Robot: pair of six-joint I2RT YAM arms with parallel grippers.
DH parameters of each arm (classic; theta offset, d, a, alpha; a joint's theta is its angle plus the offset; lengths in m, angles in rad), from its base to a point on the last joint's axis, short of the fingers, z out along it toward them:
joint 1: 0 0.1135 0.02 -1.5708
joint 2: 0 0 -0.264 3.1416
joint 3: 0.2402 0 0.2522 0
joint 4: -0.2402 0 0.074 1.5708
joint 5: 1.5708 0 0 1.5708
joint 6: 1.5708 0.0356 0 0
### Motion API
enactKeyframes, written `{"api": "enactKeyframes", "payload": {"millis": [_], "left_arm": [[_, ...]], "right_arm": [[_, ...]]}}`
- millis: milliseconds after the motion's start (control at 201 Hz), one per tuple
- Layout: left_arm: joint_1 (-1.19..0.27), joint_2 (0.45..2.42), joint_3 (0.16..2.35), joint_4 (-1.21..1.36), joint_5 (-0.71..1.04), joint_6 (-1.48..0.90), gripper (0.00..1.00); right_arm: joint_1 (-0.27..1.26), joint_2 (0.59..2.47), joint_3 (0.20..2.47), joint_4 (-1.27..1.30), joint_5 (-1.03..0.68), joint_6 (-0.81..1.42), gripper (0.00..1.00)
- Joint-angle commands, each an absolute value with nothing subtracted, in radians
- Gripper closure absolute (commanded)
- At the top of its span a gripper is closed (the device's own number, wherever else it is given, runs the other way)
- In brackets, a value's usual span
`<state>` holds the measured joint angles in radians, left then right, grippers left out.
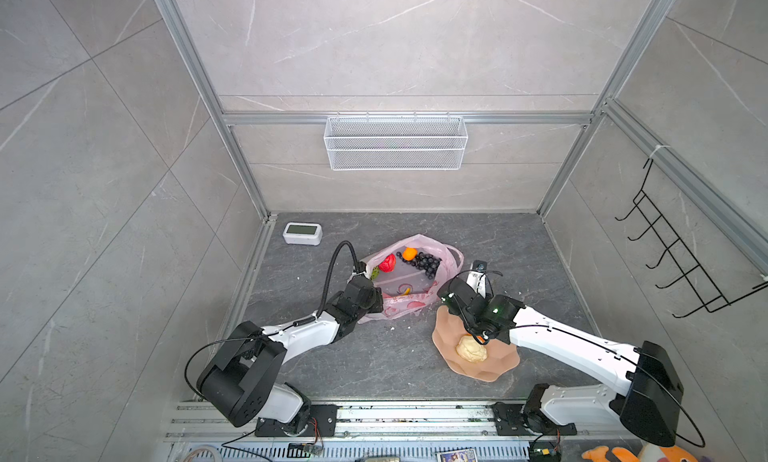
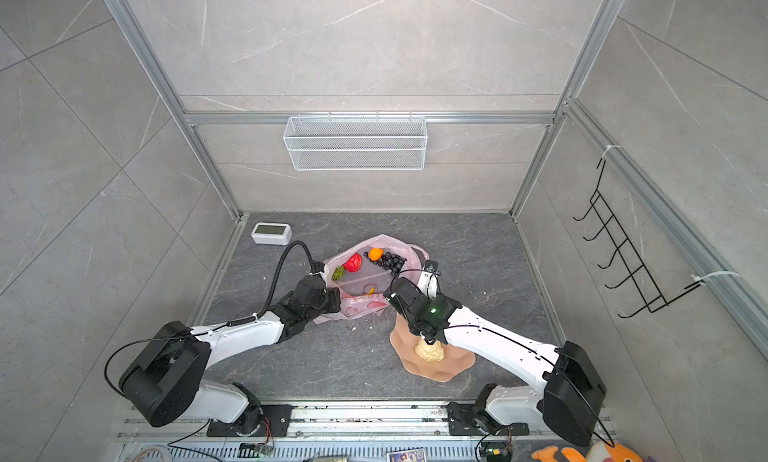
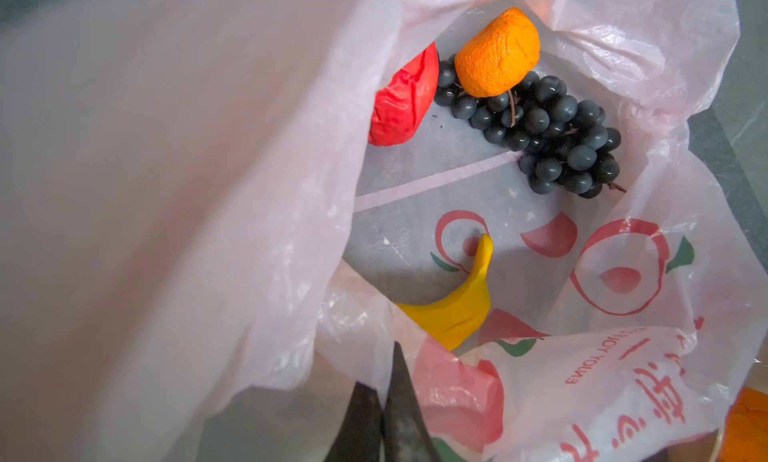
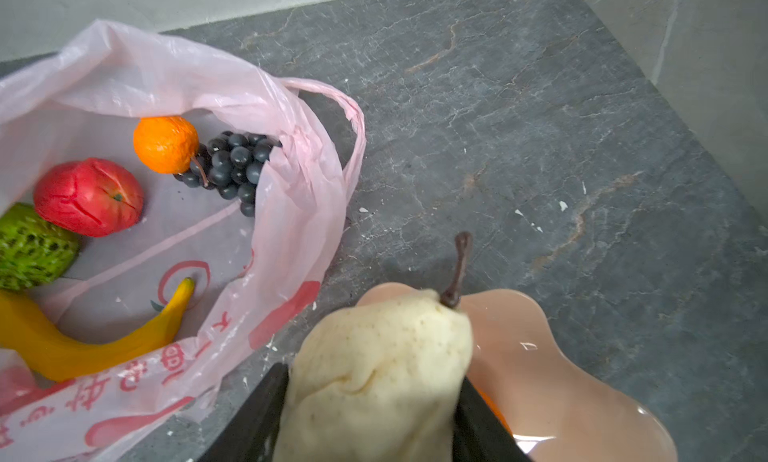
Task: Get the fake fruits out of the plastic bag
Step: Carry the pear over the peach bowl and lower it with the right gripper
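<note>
Bright, even, diffuse light fills every view, and shadows are soft and faint. Both top views are sharp, with wide-angle stretching toward the edges. In the left wrist view, plastic bag (image 3: 166,190) film beside the fingers (image 3: 401,406) of the left gripper (image 3: 379,366) is a milky, unfocused haze, while the grape bunch (image 3: 548,136) beyond the fingertips is crisp. In the right wrist view, the cream pear (image 4: 386,343) between the right gripper (image 4: 374,375) fingers looks slightly soft, and white glare streaks the pink dish (image 4: 582,377) just past it.

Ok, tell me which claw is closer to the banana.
Left. The left claw pinches the plastic bag's rim right beside the banana; the right claw is outside the bag, holding a cream pear over the pink dish.
</note>
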<state>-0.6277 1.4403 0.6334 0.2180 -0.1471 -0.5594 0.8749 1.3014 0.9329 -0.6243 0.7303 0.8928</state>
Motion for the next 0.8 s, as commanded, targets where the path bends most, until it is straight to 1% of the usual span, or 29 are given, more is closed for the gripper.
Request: {"api": "enactKeyframes", "payload": {"millis": [0, 124, 264, 448, 792], "left_arm": [[-0.622, 1.442, 0.645, 0.249, -0.148, -0.554, 0.95], [-0.622, 1.438, 0.646, 0.247, -0.152, -0.554, 0.95], [-0.622, 1.438, 0.646, 0.245, -0.154, -0.553, 0.94], [-0.623, 1.438, 0.646, 0.244, -0.153, -0.553, 0.95], [-0.622, 1.445, 0.649, 0.245, -0.158, -0.554, 0.95]], "right_arm": [[0.91, 1.297, 0.899, -0.645, 0.796, 0.877, 0.51], [0.936, 1.321, 0.869, -0.62, 0.819, 0.861, 0.51], [0.951, 1.339, 0.835, -0.554, 0.803, 0.811, 0.51], [0.983, 1.381, 0.817, -0.538, 0.828, 0.795, 0.5], [1.035, 1.479, 0.809, -0.577, 0.872, 0.869, 0.49]]}}
